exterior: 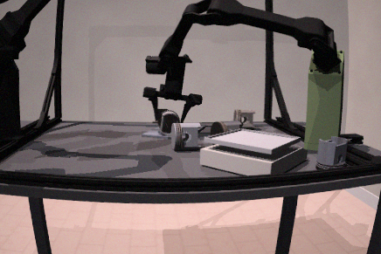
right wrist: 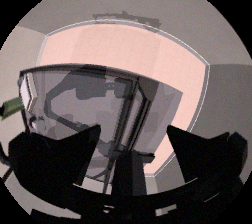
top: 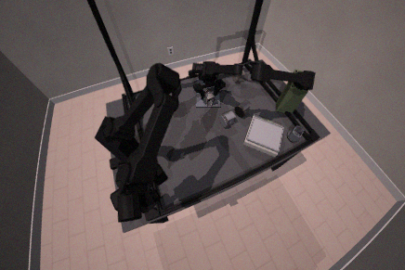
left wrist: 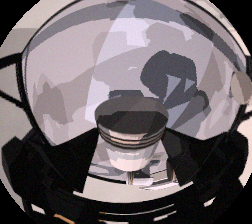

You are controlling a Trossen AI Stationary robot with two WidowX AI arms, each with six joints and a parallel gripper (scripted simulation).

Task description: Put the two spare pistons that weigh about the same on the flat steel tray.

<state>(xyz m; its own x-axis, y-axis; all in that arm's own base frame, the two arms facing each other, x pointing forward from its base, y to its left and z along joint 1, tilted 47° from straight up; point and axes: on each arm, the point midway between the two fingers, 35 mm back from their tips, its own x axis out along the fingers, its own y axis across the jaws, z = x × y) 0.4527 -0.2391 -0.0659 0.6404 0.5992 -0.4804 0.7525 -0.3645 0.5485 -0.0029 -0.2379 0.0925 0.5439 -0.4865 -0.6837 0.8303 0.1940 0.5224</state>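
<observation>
The flat steel tray (top: 202, 104) (exterior: 148, 134) lies at the back of the bench. A silver piston (top: 210, 96) (exterior: 168, 122) (left wrist: 131, 131) rests on it. My left gripper (top: 208, 93) (exterior: 170, 116) (left wrist: 129, 130) is open, with one finger on each side of this piston. A second silver piston (top: 228, 118) (exterior: 185, 136) lies on its side on the bench. A dark piston (top: 240, 111) (exterior: 218, 127) lies beside it. A grey piston (top: 295, 132) (exterior: 331, 152) stands at the bench's edge. Another piston (exterior: 244, 115) lies on its side at the back. My right gripper (right wrist: 134, 128) is open and empty, high over the bench.
A white box with a flat top plate (top: 265, 135) (exterior: 253, 150) sits between the loose pistons and the grey one. A tall green block (top: 290, 96) (exterior: 325, 101) stands by the left arm's base. Black frame posts rise at the back.
</observation>
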